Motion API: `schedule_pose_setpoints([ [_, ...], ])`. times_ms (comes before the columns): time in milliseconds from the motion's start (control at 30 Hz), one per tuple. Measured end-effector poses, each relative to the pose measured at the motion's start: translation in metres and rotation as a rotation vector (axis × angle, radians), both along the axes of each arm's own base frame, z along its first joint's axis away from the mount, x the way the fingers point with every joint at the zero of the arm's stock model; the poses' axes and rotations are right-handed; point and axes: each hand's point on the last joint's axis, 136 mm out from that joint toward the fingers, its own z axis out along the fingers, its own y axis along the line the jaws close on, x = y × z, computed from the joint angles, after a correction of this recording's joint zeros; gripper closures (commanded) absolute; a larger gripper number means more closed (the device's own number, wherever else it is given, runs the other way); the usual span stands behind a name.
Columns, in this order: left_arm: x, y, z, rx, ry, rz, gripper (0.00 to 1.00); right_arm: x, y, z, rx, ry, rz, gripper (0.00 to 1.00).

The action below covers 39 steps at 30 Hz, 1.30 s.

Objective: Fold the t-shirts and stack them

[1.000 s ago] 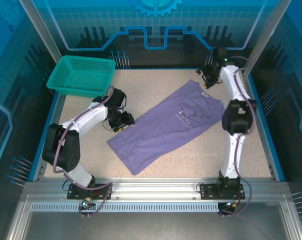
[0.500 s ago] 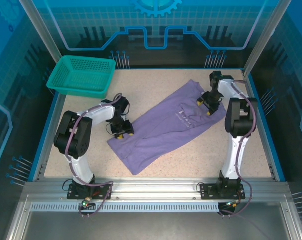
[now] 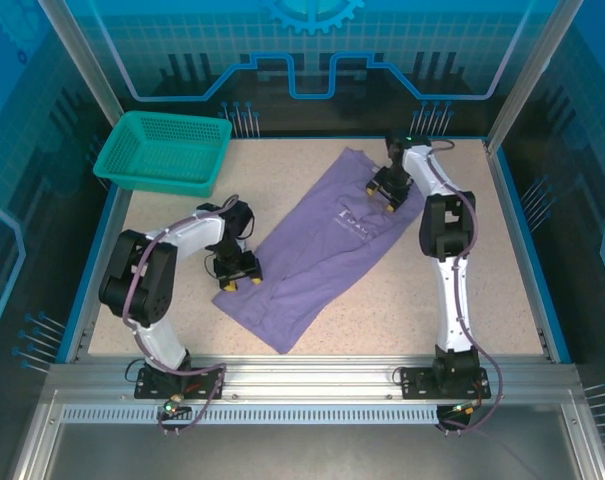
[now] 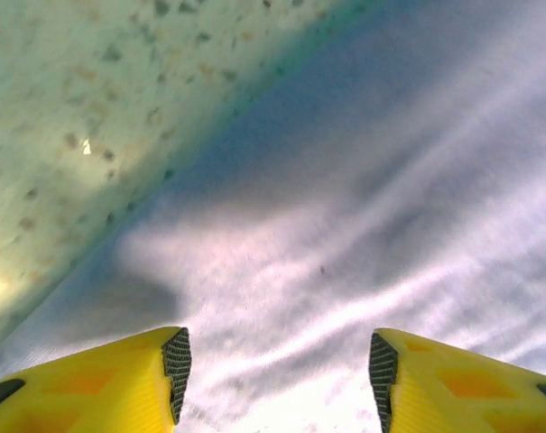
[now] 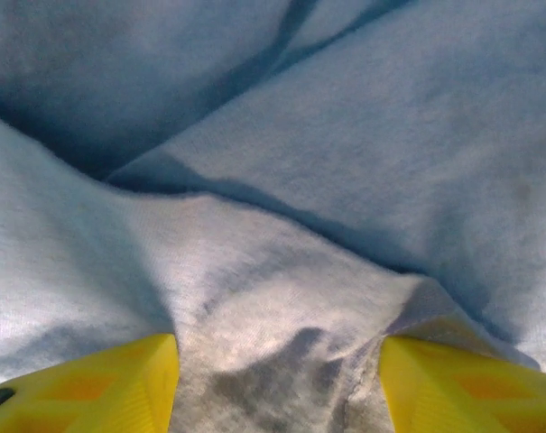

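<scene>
The lavender t-shirt (image 3: 317,260) lies in a long diagonal band across the table, with white lettering (image 3: 354,222) facing up. My left gripper (image 3: 239,282) rests at the shirt's lower left edge. In the left wrist view its jaws (image 4: 277,361) stand open over smooth fabric (image 4: 363,180), with nothing pinched. My right gripper (image 3: 380,190) sits on the shirt's upper right part. In the right wrist view it is open (image 5: 277,370), its yellow fingers (image 5: 92,383) wide apart, and a ridge of wrinkled cloth (image 5: 390,135) bunches between them.
A teal mesh basket (image 3: 162,150) stands at the back left corner. Bare speckled tabletop (image 3: 482,280) stretches to the right of the shirt and along the front. Blue rails edge the table on the left and right.
My right gripper came down onto the shirt's right side and moved left, and that side has shifted left into a narrower band. My left gripper shifted slightly nearer along the left edge.
</scene>
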Motion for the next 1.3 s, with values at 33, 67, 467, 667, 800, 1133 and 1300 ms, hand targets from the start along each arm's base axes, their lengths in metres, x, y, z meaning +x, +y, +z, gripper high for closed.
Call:
schedule_pose_setpoints([
  [33, 0.0, 0.001, 0.006, -0.002, -0.017, -0.002, 0.39, 0.012, 0.009, 0.001, 0.005, -0.032, 0.016, 0.37],
  [67, 0.0, 0.001, 0.012, -0.003, -0.034, -0.002, 0.39, 0.022, 0.019, 0.002, 0.011, -0.062, 0.032, 0.37],
  [467, -0.009, -0.004, -0.003, -0.037, 0.026, -0.019, 0.45, 0.09, 0.113, 0.015, 0.243, -0.352, 0.105, 0.31],
  [667, -0.024, -0.024, -0.015, -0.106, 0.087, -0.045, 0.45, 0.093, 0.124, 0.025, 0.282, -0.377, 0.114, 0.21],
  [800, -0.03, -0.044, -0.015, -0.169, 0.101, -0.082, 0.46, 0.074, 0.115, 0.04, 0.249, -0.332, 0.142, 0.22],
  [1133, -0.035, -0.098, -0.011, -0.275, 0.158, -0.206, 0.44, -0.063, 0.076, 0.124, 0.147, -0.267, 0.29, 0.3],
  [1300, -0.034, -0.113, -0.009, -0.29, 0.146, -0.253, 0.38, -0.153, 0.096, 0.081, 0.147, -0.103, 0.414, 0.33],
])
